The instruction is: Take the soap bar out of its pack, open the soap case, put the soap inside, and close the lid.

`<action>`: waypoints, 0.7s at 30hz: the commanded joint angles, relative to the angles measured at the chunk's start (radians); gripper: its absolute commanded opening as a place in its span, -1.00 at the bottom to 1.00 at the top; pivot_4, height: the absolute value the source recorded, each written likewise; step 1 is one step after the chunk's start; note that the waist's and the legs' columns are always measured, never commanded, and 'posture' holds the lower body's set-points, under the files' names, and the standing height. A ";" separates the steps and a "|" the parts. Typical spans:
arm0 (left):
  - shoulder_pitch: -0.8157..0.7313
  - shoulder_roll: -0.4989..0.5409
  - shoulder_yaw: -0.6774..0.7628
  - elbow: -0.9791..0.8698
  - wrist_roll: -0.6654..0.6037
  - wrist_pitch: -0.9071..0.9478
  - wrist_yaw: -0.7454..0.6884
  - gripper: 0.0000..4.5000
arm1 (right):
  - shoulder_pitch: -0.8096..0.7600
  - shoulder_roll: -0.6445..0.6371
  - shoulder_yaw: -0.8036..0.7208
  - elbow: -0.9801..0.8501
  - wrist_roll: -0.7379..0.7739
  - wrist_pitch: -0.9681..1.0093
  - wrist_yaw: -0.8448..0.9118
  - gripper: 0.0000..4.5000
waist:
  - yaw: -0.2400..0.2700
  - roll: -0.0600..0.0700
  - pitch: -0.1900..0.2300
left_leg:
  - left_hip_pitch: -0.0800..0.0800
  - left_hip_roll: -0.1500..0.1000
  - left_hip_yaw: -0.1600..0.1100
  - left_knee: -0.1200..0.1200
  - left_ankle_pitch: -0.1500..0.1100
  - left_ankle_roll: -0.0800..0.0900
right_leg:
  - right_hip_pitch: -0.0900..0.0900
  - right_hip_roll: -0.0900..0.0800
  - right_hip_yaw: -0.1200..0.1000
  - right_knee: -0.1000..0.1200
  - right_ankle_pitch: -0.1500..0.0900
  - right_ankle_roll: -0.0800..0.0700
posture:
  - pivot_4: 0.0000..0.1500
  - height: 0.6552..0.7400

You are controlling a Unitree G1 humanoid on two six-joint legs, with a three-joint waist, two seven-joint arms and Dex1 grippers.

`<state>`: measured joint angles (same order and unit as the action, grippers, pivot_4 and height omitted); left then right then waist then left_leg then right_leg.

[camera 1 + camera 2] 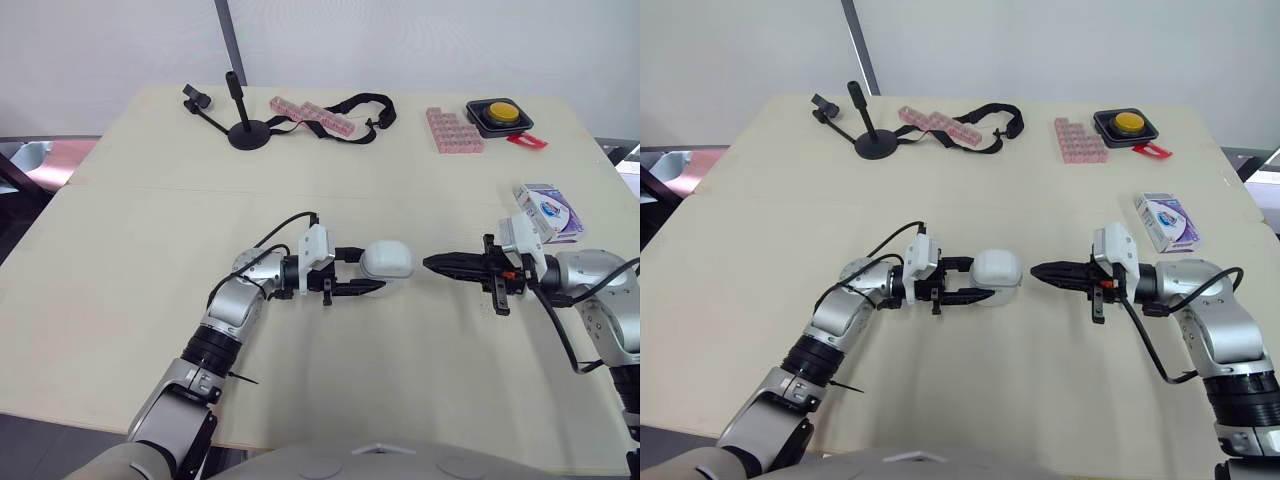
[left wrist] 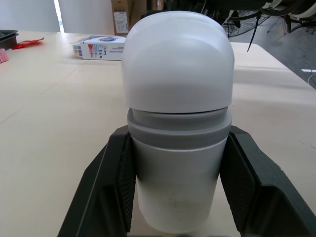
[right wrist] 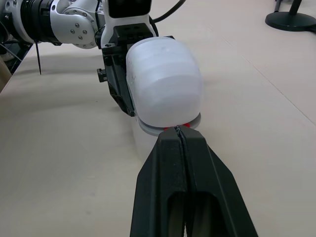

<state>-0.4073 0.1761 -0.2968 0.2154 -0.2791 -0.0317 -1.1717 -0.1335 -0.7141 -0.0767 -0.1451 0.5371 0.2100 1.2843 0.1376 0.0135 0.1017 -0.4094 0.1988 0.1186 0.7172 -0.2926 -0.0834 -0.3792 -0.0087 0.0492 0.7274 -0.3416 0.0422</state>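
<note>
Near the pale counter's [image 1: 150, 300] middle, the soap case [image 1: 387, 260] sits clamped in the left jaws. The right jaws, pressed together, point at its lid [image 3: 163, 94]. They may slip off that rounded lid and twist the case loose.

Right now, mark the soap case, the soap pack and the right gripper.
soap case [image 1: 387, 260], left eye view, middle of its white lid.
soap pack [image 1: 552, 208], left eye view, printed top face.
right gripper [image 1: 428, 264], left eye view, shut fingertips.
</note>
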 commanded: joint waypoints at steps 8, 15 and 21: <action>-0.008 0.004 -0.002 -0.027 0.000 -0.006 0.001 -0.17 | -0.015 -0.004 0.014 -0.051 0.008 -0.011 0.005 -0.99 | 0.000 0.000 0.000 | 0.000 0.000 0.000 0.000 0.000 0.000 | 0.000 0.000 0.000 0.000 0.000 0.000 | 1.00 0.39; -0.008 0.003 -0.003 -0.027 0.001 -0.007 0.003 -0.17 | -0.032 -0.001 0.024 -0.051 0.008 -0.010 0.000 -0.99 | 0.001 0.000 0.000 | 0.000 0.000 0.000 0.000 0.000 0.000 | 0.000 0.000 0.000 0.000 0.000 0.000 | 1.00 0.39; -0.007 0.005 -0.003 -0.027 0.001 -0.007 0.001 -0.17 | -0.020 -0.017 0.002 -0.019 0.009 -0.012 0.012 -0.99 | 0.001 0.000 0.000 | 0.000 0.000 0.000 0.000 0.000 0.000 | 0.000 0.000 0.000 0.000 0.000 0.000 | 1.00 0.39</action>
<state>-0.4073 0.1754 -0.2968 0.2154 -0.2789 -0.0318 -1.1713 -0.1545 -0.7138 -0.0456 -0.1651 0.5365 0.2086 1.2872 0.1382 0.0135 0.1017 -0.4092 0.1988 0.1185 0.7174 -0.2926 -0.0834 -0.3792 -0.0089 0.0489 0.7276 -0.3416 0.0422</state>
